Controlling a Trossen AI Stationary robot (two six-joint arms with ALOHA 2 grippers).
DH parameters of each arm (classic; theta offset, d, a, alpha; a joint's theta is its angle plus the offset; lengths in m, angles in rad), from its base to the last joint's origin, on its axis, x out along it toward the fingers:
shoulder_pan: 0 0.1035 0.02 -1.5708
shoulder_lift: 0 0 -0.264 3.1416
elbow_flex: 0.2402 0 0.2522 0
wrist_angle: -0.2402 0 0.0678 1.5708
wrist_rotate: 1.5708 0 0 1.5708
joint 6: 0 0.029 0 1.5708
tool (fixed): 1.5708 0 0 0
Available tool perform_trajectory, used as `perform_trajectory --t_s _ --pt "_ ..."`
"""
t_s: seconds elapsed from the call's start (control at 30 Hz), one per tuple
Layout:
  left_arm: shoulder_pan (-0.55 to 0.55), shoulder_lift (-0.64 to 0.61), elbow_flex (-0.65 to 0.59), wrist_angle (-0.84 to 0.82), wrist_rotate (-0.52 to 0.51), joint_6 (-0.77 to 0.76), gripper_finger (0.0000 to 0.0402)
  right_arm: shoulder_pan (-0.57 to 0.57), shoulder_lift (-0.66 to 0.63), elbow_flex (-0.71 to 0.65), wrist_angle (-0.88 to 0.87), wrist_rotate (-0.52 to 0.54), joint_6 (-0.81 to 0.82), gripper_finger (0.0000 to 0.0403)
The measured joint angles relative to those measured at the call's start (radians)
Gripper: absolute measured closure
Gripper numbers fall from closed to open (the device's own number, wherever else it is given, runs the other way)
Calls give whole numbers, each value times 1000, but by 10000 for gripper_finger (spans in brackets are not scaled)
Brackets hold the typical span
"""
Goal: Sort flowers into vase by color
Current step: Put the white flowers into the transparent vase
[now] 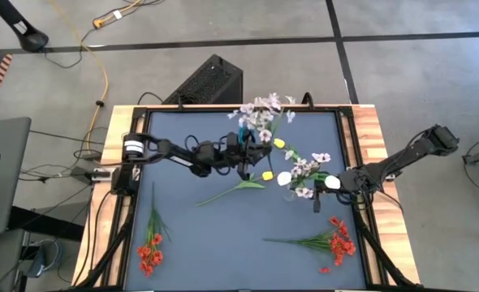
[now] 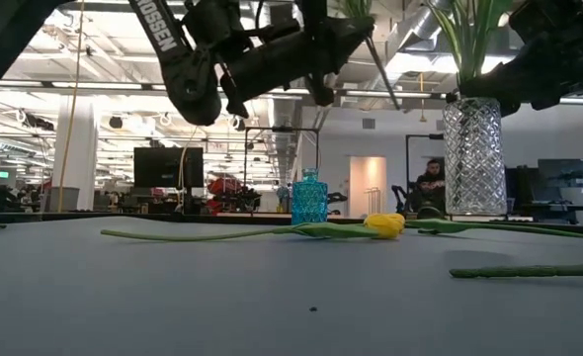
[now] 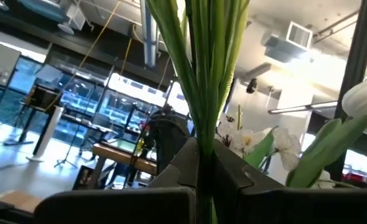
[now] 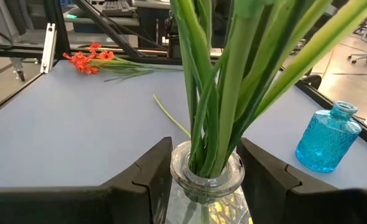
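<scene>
The job looked partly done: the right claw (image 4: 199,171) was clamped round the clear vase (image 4: 207,186) already holding stems, the left claw (image 3: 199,163) was shut on a lilac spray (image 1: 260,113) above the table (image 1: 191,235), while a yellow tulip (image 2: 382,225) and red clusters (image 1: 334,242) lay unsorted.
</scene>
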Motion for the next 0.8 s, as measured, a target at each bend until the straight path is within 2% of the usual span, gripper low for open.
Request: perform_trajectory --t_s 0.4,0.63,0.8 --pt "-3 0 29 -3 -17 -32 399 0 0 0 16 0 -19 218" --pt "-4 0 44 -8 29 -34 399 0 0 0 6 0 -33 218" --pt "-4 0 42 -8 -16 -2 399 0 0 0 6 0 -34 218"
